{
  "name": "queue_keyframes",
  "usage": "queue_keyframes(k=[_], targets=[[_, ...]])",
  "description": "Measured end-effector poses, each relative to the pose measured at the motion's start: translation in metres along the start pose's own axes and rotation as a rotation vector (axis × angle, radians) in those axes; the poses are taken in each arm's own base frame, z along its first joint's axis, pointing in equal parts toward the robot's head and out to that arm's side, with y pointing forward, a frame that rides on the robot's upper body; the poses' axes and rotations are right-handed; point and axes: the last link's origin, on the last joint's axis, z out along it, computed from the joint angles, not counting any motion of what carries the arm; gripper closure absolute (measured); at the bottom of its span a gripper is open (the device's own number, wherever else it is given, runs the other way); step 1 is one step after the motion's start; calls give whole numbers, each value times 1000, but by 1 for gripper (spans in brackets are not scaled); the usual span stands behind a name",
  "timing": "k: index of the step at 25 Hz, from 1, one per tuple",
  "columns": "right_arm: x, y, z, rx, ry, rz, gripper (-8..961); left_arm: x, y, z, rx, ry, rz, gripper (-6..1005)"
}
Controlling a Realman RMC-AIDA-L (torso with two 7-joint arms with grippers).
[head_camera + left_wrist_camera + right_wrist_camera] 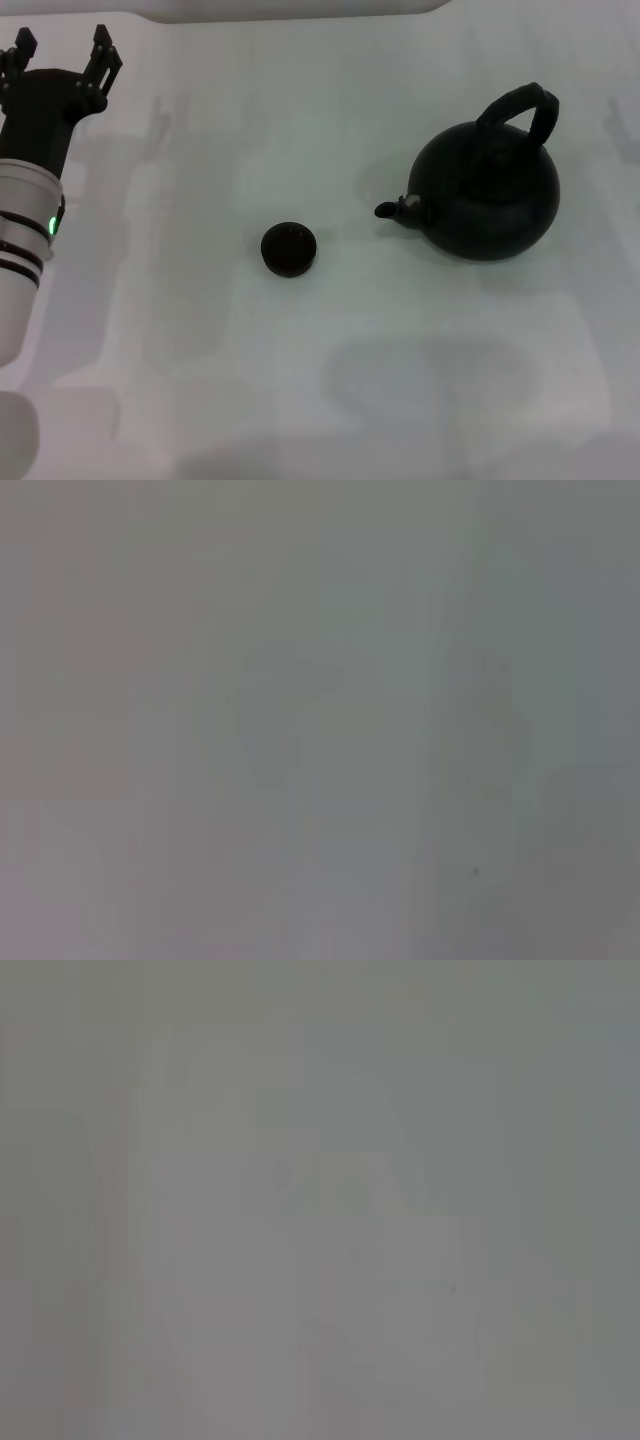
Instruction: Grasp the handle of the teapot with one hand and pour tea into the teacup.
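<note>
In the head view a large round matte black teapot (487, 195) stands at the right of the white table, its short spout (397, 209) pointing left. Its thick black arched handle (521, 112) rises over its top. A tiny round black teacup (288, 248) sits left of the spout, apart from the pot. My left gripper (62, 52) is at the far left, well away from both, fingers spread and empty. My right gripper is out of view. Both wrist views show only bare grey surface.
The white table (330, 380) carries only the teapot and the teacup. Its back edge runs along the top of the head view.
</note>
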Motion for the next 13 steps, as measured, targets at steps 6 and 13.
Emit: queue_keyframes(k=[6,13], targets=[[0,1,1,-3,2,0,82,-1,-2,1,4,-5,7,137],[0,1,1,-3,-1,1,82,0,-3,2,4,-4,12,137]])
